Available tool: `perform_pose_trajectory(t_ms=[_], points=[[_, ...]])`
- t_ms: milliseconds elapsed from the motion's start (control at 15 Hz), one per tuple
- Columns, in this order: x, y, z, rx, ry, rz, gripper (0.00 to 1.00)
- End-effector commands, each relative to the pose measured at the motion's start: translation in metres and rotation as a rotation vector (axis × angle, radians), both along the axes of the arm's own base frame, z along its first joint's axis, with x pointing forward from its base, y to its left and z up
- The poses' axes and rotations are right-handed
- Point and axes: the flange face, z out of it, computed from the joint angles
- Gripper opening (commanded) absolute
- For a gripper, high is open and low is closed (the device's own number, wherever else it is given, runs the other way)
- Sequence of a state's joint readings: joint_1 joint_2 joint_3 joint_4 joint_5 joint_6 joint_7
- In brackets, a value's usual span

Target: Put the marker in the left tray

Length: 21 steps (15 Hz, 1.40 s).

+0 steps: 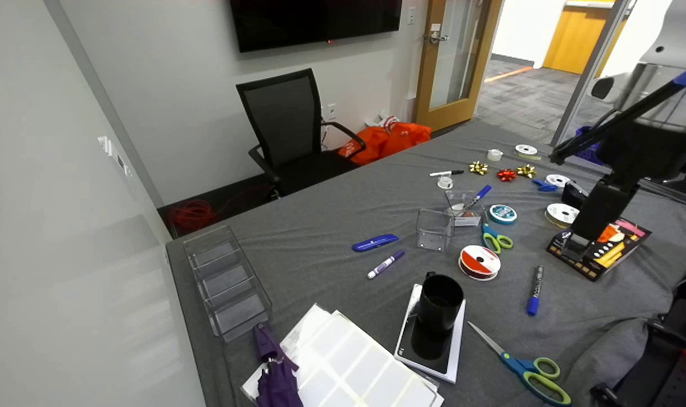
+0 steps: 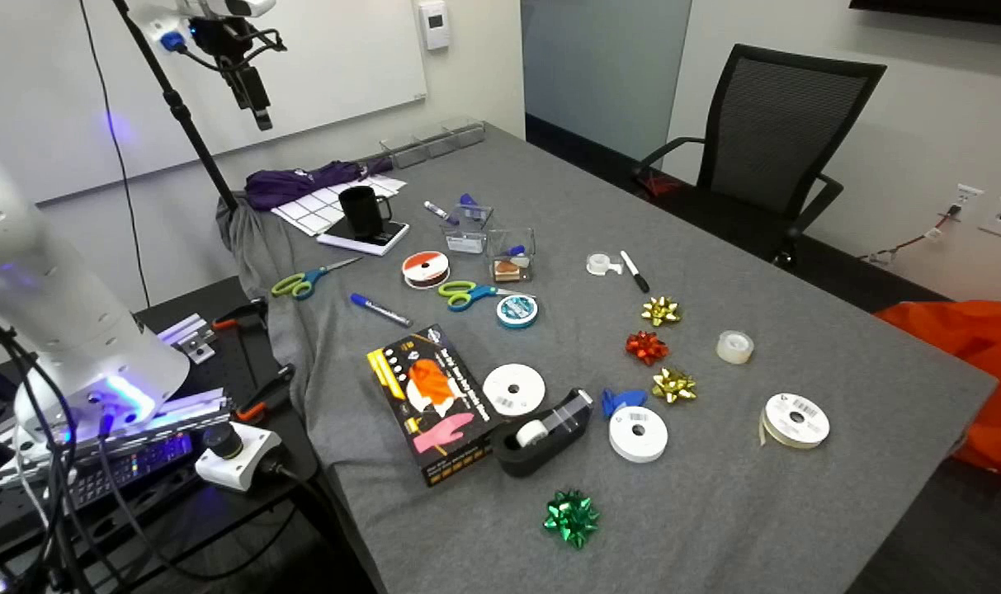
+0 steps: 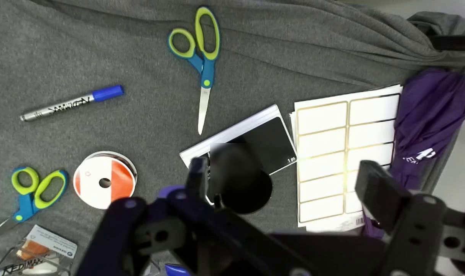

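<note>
A marker [image 1: 535, 291] with a silver barrel and blue cap lies flat on the grey cloth in both exterior views [image 2: 381, 310] and the wrist view [image 3: 71, 103]. Another blue-capped marker [image 1: 481, 193] leans inside the right clear tray [image 2: 512, 252], beside small items. The left clear tray [image 1: 435, 229] stands next to it and shows no marker inside; it also appears in an exterior view [image 2: 468, 221]. My gripper [image 3: 284, 172] is open and empty, high above the table in an exterior view [image 2: 262, 122]. In the wrist view its fingers frame a black mug and label sheets.
A black mug [image 1: 441, 299] stands on a flat box. A purple marker [image 1: 386, 264] and a blue cutter-like object [image 1: 375, 243] lie near the trays. Scissors [image 1: 523, 367], a ribbon spool [image 1: 479, 263] and a glove box [image 2: 434, 404] surround the silver marker.
</note>
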<state>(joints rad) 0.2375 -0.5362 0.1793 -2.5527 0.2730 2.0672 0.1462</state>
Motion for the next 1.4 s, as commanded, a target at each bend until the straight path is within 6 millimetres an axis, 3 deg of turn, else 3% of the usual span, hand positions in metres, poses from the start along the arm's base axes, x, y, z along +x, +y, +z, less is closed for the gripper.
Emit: perform_pose_trajectory(t_ms=[0,600,867,933,1333], points=[[0.01,-0.018,-0.022,0.047,0.059,-0.162,1.0],[0.037,-0.085,-0.086,0.066,0.199,-0.633,1.0],[0.054,-0.122,-0.125,0.067,0.184,-0.799,1.0],[0.067,-0.145,-0.128,0.067,0.183,-0.821,1.0],[0.09,-0.213,-0.158,-0.037,0.264,-0.865,1.0]])
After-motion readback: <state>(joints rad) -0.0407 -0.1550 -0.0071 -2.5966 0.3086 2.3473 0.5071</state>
